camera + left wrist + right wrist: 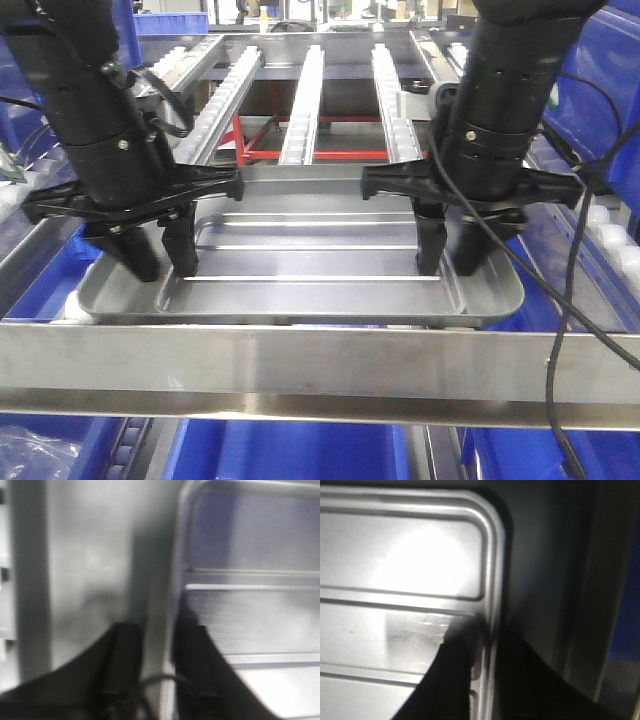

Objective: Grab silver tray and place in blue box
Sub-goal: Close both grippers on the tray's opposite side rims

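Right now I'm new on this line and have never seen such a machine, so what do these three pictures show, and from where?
It is a two-armed robot. The wide picture looks forward from its body: its left arm and right arm reach down to a silver tray lying on a metal roller rack, with a blue box below the front rail. The other two pictures come from cameras on the wrists. The left gripper straddles the step along the tray's left side; the right gripper does the same on the right. One finger of each sits inside the sunken panel, one outside. Whether they have clamped yet, the blurred views do not show.
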You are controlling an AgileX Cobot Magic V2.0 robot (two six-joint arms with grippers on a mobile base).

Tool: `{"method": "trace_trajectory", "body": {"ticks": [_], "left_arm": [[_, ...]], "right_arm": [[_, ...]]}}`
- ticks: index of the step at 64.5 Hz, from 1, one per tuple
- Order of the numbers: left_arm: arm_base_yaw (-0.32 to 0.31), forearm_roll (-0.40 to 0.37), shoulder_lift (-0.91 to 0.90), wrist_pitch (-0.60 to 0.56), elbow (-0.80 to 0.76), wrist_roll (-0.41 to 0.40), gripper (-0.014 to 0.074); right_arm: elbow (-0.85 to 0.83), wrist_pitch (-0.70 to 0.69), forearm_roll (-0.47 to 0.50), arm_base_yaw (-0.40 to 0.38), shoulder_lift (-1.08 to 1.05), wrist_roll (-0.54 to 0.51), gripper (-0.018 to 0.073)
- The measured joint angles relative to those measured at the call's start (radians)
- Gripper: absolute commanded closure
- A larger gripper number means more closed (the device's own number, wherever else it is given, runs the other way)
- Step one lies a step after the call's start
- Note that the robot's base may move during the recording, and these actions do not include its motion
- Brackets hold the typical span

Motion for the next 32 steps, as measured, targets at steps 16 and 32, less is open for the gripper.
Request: {"method": "trace_trajectory", "body": {"ticks": [16, 32], "left_arm": [[-0.002, -0.005, 0.000, -0.005, -0.002, 0.000, 0.0700], [-0.002, -0.005, 0.000, -0.005, -0.002, 0.000, 0.0700]], "right_arm": [[-0.002, 0.005, 0.002, 0.000, 0.000, 0.000, 0.0510], [-0.002, 0.005, 0.002, 0.000, 0.000, 0.002, 0.0510]]}}
